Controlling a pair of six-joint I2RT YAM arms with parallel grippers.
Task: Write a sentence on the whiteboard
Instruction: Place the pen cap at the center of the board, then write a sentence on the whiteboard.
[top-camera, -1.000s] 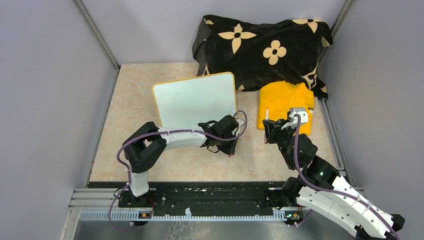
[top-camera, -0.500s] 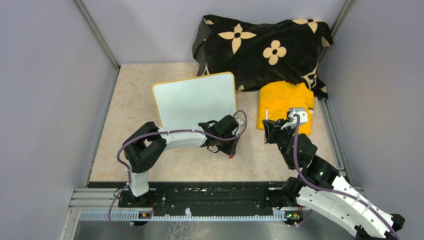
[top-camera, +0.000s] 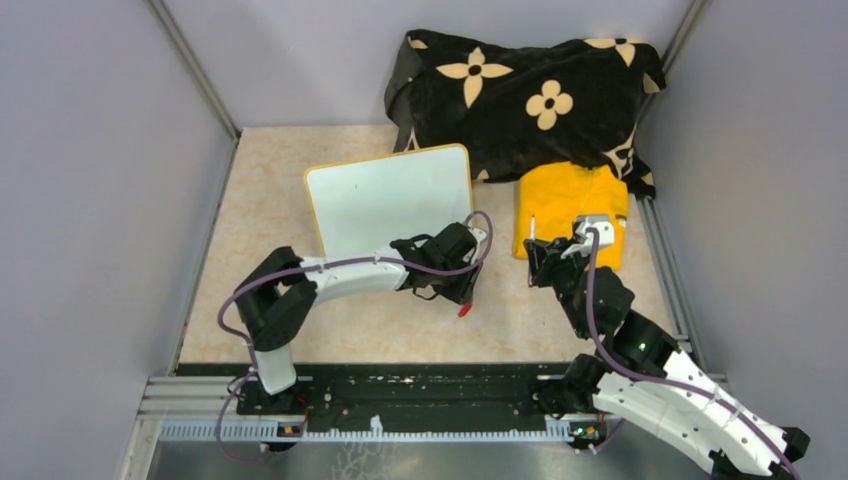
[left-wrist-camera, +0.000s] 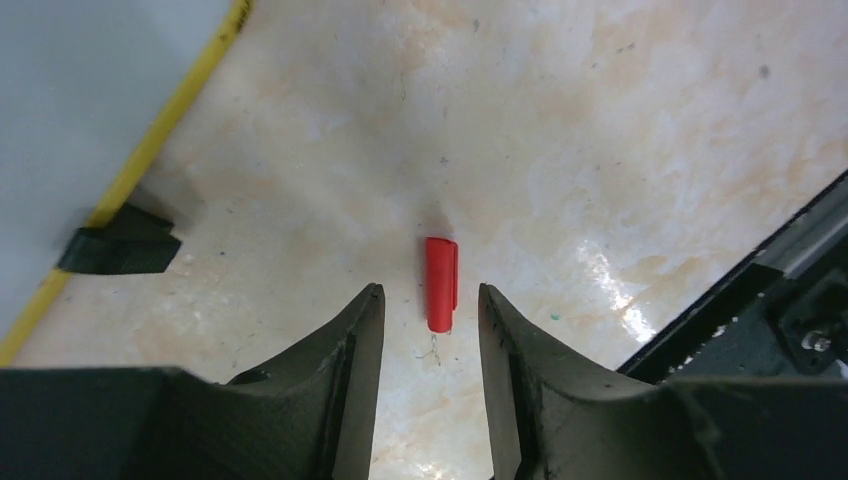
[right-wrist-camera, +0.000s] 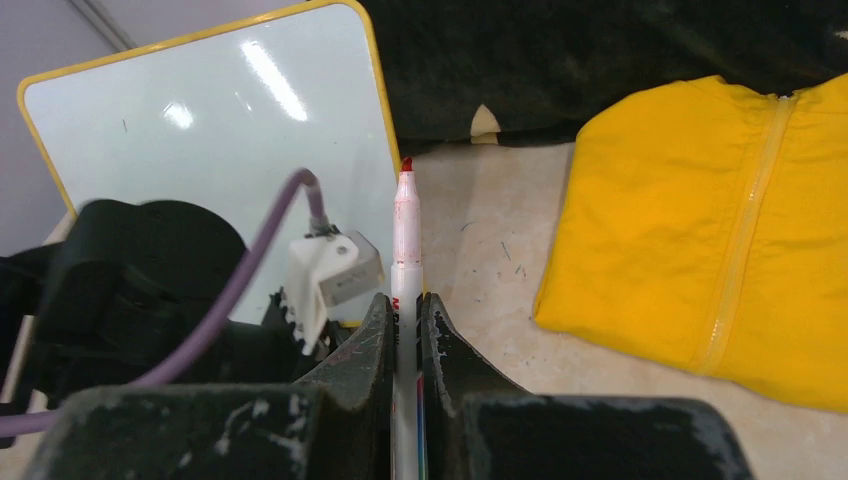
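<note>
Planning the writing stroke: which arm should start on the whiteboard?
Right. The right gripper is shut on the uncapped marker, tip near the blank whiteboard; the left gripper is open over the red cap.

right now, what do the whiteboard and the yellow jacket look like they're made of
Whiteboard: smooth glossy white panel, likely coated board or plastic; it mirrors bright light spots.
Yellow jacket: thin matte woven fabric, probably synthetic; soft folds, stitched zipper.

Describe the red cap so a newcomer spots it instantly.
Find the yellow-framed whiteboard. Off its near-right corner, the cap lies on the tabletop under the open left gripper. It is a short, all-red tube, unlike the long white marker the right gripper holds.
</note>
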